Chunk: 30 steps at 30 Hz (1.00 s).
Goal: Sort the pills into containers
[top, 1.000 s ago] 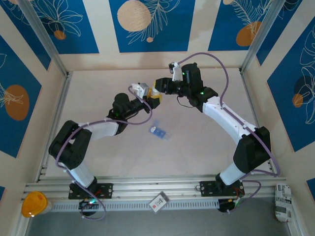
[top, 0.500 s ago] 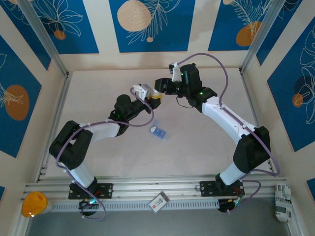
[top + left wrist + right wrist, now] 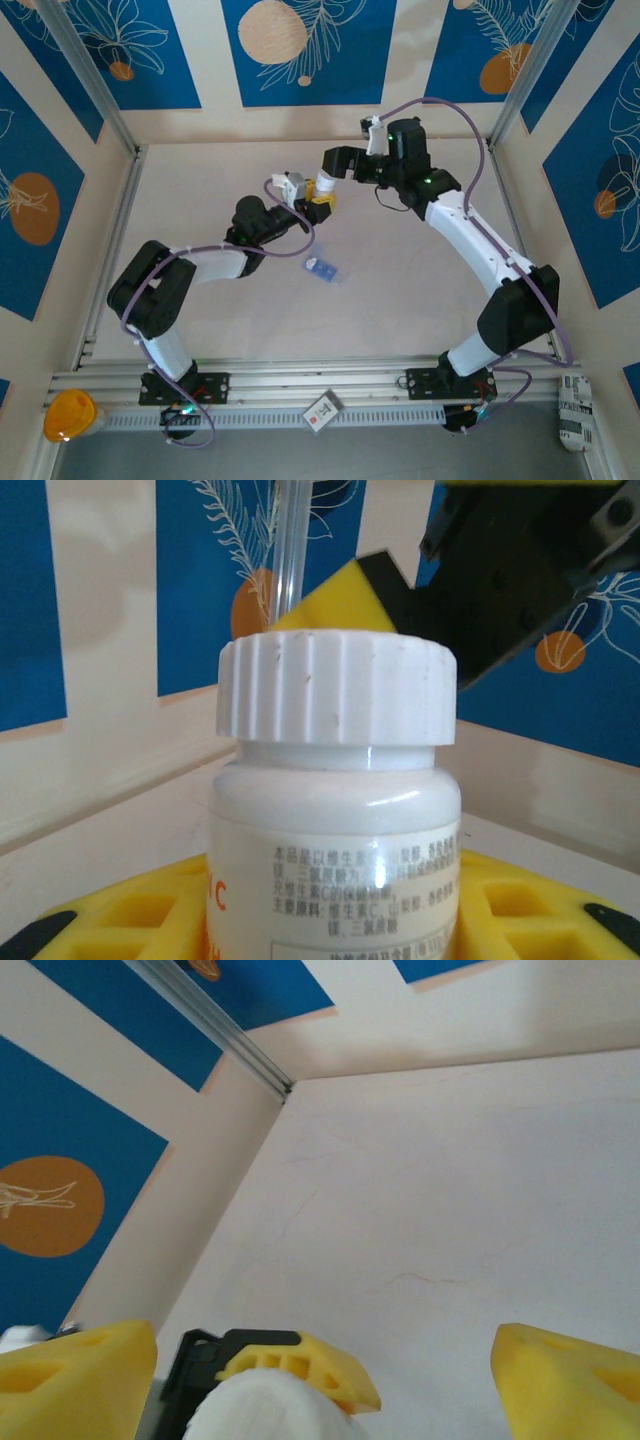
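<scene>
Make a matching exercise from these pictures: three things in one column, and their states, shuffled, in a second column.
Things:
1. white bottle
2. blue pill box
3. right gripper

States:
a. open, close to the cap
b. held in the left gripper
c. lying free on the table

Pairs: 1-b, 2-c, 3-a

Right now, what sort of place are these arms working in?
Most likely a purpose-built robot test cell, not a pharmacy: a pale table boxed in by printed blue-and-orange wall panels, with aluminium frame posts and a mounting rail along the near edge.
</scene>
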Available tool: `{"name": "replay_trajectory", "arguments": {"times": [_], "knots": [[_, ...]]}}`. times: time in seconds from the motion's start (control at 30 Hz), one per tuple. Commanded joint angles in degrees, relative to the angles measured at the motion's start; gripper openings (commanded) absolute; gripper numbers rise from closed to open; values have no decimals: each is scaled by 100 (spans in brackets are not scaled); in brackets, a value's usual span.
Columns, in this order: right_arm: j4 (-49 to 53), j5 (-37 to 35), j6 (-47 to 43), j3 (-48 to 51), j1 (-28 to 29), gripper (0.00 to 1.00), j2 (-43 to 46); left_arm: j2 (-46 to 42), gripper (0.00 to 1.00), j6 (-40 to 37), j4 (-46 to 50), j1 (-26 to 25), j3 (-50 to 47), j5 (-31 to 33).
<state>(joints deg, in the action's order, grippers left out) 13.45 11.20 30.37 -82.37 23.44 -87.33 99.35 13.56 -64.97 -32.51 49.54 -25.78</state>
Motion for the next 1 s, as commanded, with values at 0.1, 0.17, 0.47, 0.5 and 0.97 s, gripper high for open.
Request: {"name": "replay_trajectory", "arguments": {"times": [0.1, 0.17, 0.47, 0.5, 0.97], "knots": [[-323, 1121, -538, 233, -289, 86, 306, 187, 0, 855, -851, 333, 106, -1055], [-356, 1376, -747, 281, -338, 86, 286, 275, 0, 1261, -1100, 415, 211, -1411], [-399, 2084, -1106, 173, -346, 85, -3, 461, 0, 2091, -1507, 529, 530, -2150], [-397, 2104, -1110, 155, -340, 85, -31, 462, 0, 2106, -1512, 527, 530, -2157], [-352, 2166, -1097, 53, -217, 69, -241, 498, 0, 2218, -1561, 528, 573, -2203]]}}
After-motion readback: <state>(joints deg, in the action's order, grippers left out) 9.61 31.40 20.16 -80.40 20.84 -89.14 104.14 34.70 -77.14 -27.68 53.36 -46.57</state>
